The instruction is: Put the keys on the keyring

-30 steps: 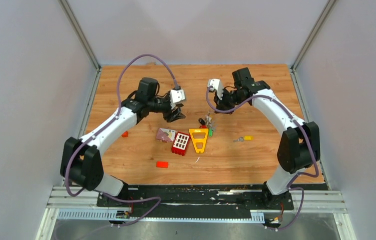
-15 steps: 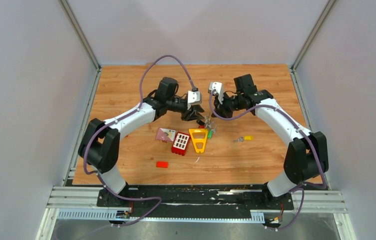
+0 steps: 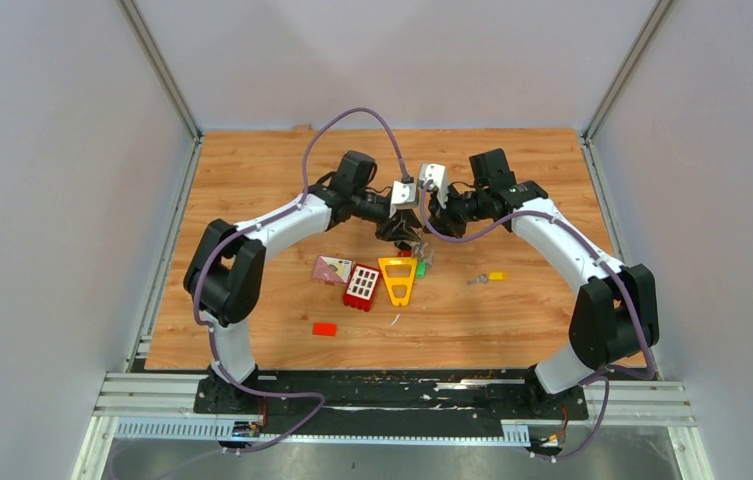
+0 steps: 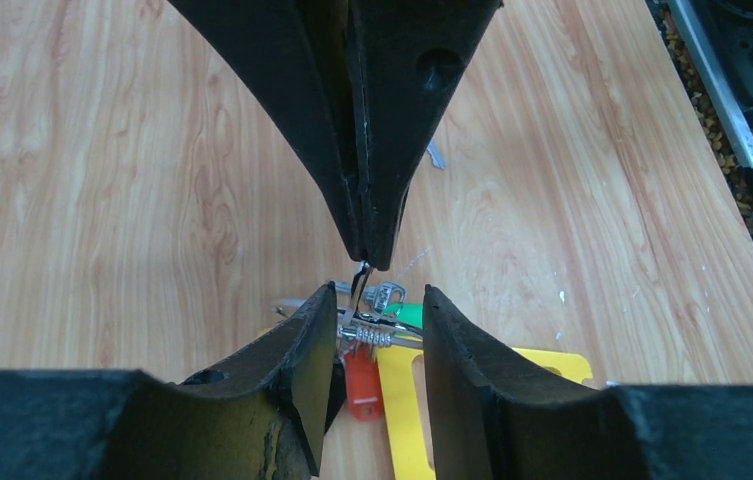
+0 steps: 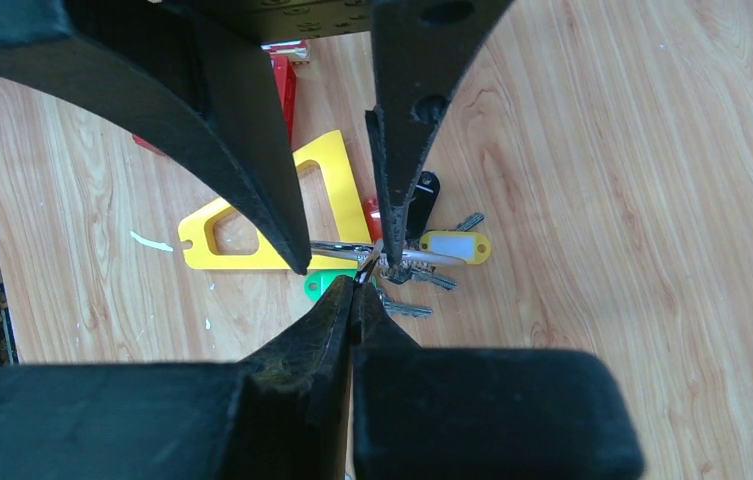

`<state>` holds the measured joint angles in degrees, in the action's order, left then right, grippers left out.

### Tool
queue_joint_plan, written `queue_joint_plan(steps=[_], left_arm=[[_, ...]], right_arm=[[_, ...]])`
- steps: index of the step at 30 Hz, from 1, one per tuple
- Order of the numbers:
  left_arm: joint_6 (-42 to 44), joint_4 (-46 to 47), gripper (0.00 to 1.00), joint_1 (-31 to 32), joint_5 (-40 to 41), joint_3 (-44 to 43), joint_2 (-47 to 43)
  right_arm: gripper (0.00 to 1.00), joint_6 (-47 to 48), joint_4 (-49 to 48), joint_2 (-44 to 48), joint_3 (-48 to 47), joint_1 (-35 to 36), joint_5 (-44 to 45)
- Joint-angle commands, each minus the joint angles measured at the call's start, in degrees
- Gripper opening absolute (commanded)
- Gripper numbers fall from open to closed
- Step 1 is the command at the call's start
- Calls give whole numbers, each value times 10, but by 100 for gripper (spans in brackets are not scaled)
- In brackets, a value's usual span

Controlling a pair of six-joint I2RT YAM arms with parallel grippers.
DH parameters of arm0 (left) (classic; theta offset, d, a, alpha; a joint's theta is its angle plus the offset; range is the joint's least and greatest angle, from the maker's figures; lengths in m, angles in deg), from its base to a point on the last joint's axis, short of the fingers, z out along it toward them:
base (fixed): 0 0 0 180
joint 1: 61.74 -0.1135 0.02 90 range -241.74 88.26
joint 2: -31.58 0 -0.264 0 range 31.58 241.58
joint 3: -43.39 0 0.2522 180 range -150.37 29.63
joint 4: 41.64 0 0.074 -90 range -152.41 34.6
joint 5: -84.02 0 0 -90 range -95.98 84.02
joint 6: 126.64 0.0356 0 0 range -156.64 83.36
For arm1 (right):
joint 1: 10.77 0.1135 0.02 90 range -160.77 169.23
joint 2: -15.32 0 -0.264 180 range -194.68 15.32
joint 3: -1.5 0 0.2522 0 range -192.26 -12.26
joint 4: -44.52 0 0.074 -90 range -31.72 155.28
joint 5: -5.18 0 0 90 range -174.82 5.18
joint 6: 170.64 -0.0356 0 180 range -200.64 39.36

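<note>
Over the wooden table point(image 3: 252, 170), the right gripper point(image 5: 357, 285) was pinched shut on the keyring point(image 5: 372, 255) with several keys point(image 5: 422, 268) bunched on it by the yellow frame point(image 5: 252, 245), the left gripper point(image 4: 377, 300) sat half-open astride it gripping nothing, and a yellow-headed key point(image 3: 492, 276) lay well apart, apparently not yet threaded.

Near the middle of the wooden bench point(image 3: 242, 170) lie a yellow triangular frame point(image 3: 397, 281), a red holed block point(image 3: 361, 286) and a pink tile point(image 3: 331, 268). A small red block point(image 3: 325, 328) lies nearer the near edge, and a yellow-headed key point(image 3: 491, 276) lies toward the right edge.
</note>
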<state>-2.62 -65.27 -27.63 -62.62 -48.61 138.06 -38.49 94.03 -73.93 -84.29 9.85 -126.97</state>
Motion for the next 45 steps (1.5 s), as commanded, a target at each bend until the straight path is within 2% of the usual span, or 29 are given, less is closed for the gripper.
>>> queue_joint_plan(steps=[1, 4, 9, 15, 23, 28, 31, 35, 37, 45], left_arm=[[55, -50, 44, 3, -21, -49, 17], [89, -99, 44, 3, -22, -76, 35], [121, -138, 36, 3, -29, -102, 53], [123, -137, 32, 3, -34, -108, 62], [106, -130, 22, 3, -43, -120, 72], [97, -125, 12, 3, -46, -119, 74], [90, -123, 0, 3, -45, -117, 71], [76, -110, 0, 3, -33, -96, 47], [43, -80, 0, 3, -20, -73, 26], [-166, 94, 0, 3, 41, 24, -84]], right_arm=[[0, 16, -20, 22, 0, 2, -25], [0, 19, -19, 22, 0, 2, -24], [0, 21, -17, 20, -3, 2, -22], [0, 23, -15, 16, -5, 2, -25], [0, 23, -14, 15, -6, 2, -25], [0, 23, -14, 16, -4, 2, -25], [0, 23, -13, 18, -5, 2, -25], [0, 17, -8, 29, -7, 0, -21], [5, 7, -8, 39, -10, -3, -21], [40, -60, 8, 111, -56, -13, -11]])
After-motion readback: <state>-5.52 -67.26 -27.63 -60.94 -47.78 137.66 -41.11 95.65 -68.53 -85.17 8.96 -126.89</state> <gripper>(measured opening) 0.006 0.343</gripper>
